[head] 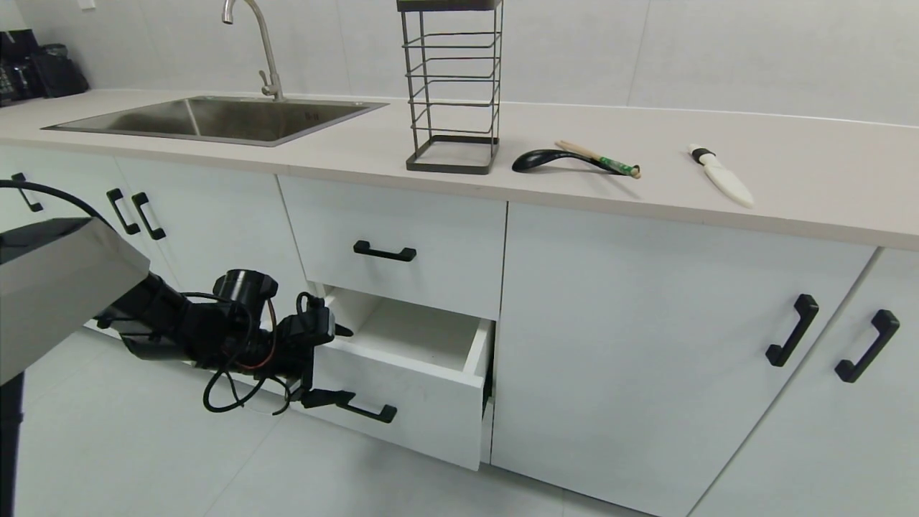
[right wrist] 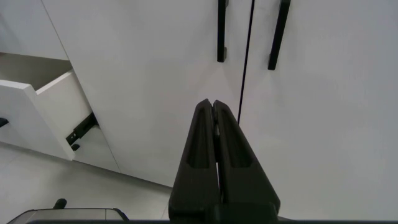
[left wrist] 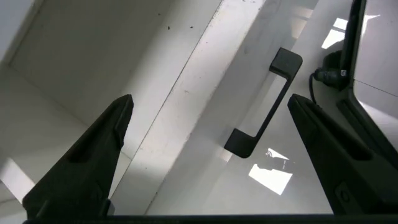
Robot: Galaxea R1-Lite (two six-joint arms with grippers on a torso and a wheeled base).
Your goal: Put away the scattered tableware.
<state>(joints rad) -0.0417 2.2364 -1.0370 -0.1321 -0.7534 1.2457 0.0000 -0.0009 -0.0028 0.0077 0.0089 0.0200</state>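
On the countertop (head: 804,158) lie a black spoon (head: 546,159), a pair of chopsticks (head: 596,156) resting across its handle, and a white knife (head: 721,176) further right. Below the counter, the lower drawer (head: 416,420) stands pulled out with a bare white inside. My left gripper (head: 332,362) is open at the drawer's front panel, one finger above its top edge and one by the black handle (head: 359,409). From the left wrist, the open left gripper (left wrist: 211,102) frames that drawer handle (left wrist: 264,102). My right gripper (right wrist: 213,109) is shut and empty, facing white cabinet doors.
A tall wire rack (head: 452,86) stands on the counter left of the spoon. The sink (head: 215,118) and faucet (head: 262,43) are at the far left. A shut drawer (head: 388,251) sits above the open one. Cabinet doors with black handles (head: 790,330) lie to the right.
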